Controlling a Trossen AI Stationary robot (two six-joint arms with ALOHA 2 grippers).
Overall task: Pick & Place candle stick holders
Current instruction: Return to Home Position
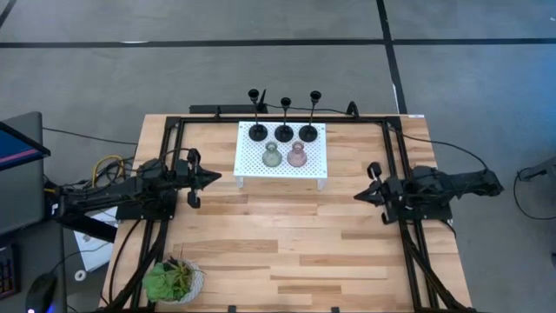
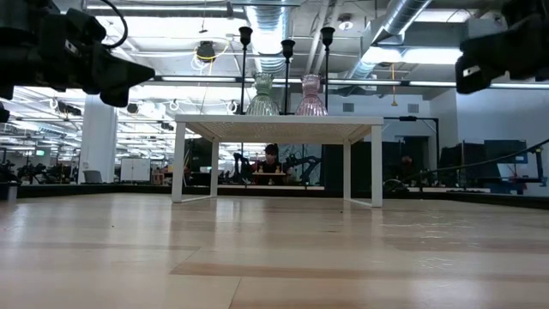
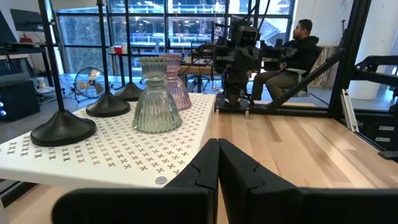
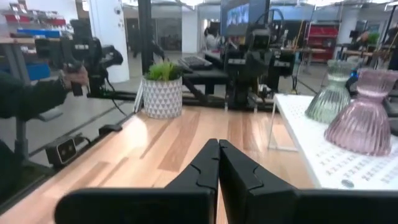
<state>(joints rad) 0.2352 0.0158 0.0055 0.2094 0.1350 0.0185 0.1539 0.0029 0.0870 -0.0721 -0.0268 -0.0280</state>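
Three slim black candle stick holders (image 1: 258, 132) (image 1: 284, 133) (image 1: 308, 132) stand on their disc bases along the far side of a small white perforated stand (image 1: 252, 165). In front of them stand an olive-green bulbous holder (image 1: 272, 156) and a pink one (image 1: 297, 156); both show in the left wrist view (image 3: 153, 99) (image 3: 177, 84). My left gripper (image 1: 217, 176) is shut and empty, left of the stand. My right gripper (image 1: 356, 196) is shut and empty, right of the stand.
A leafy potted plant (image 1: 174, 280) stands at the table's near left corner. Black frame rails (image 1: 395, 156) run along the table's sides and far edge. A person sits beyond the table in the left wrist view (image 3: 298, 53). Bare wood lies in front of the stand.
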